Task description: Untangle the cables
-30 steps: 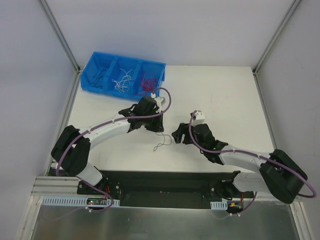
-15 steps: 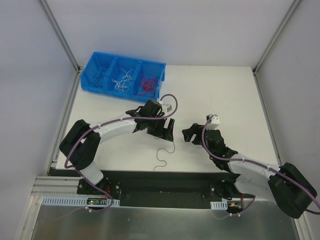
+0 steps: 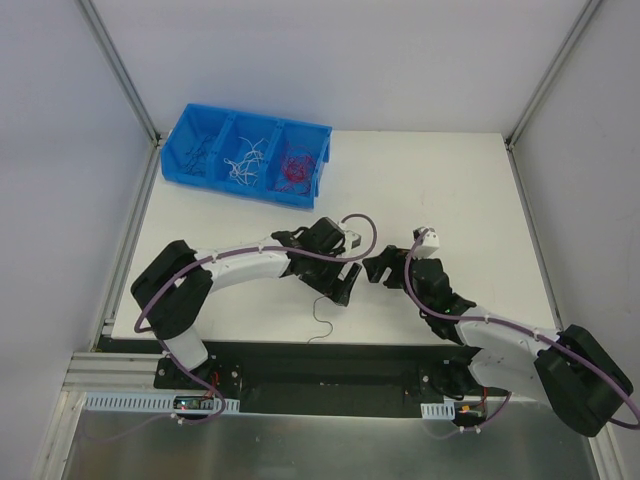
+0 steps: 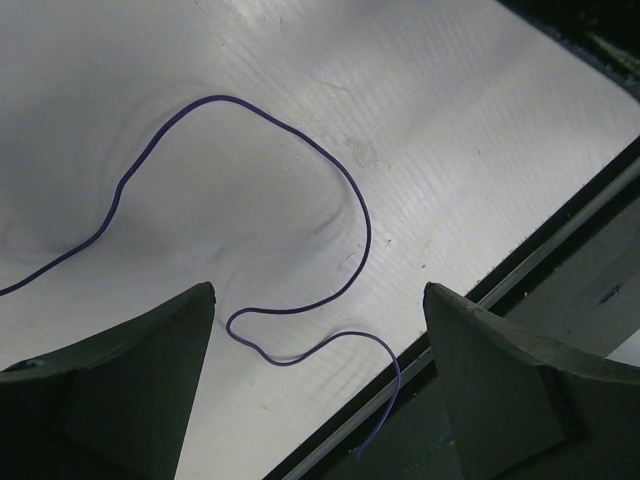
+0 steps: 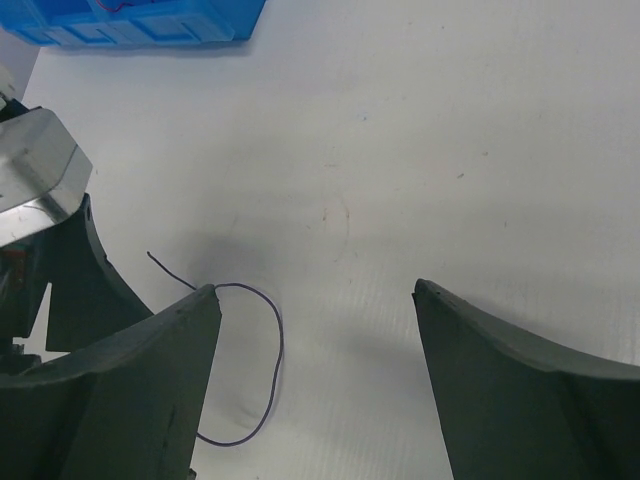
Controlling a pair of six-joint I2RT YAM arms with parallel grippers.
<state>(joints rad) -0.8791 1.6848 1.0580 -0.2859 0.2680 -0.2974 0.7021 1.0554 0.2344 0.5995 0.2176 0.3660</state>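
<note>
Left gripper (image 4: 318, 292) has shifted nearer, open above the purple cable (image 4: 367, 230).

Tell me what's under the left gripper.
One dark purple wire, loose on the table below the open left gripper. One end reaches the table's front edge; the other leaves the wrist view. From above, the gripper covers most of it.
</note>
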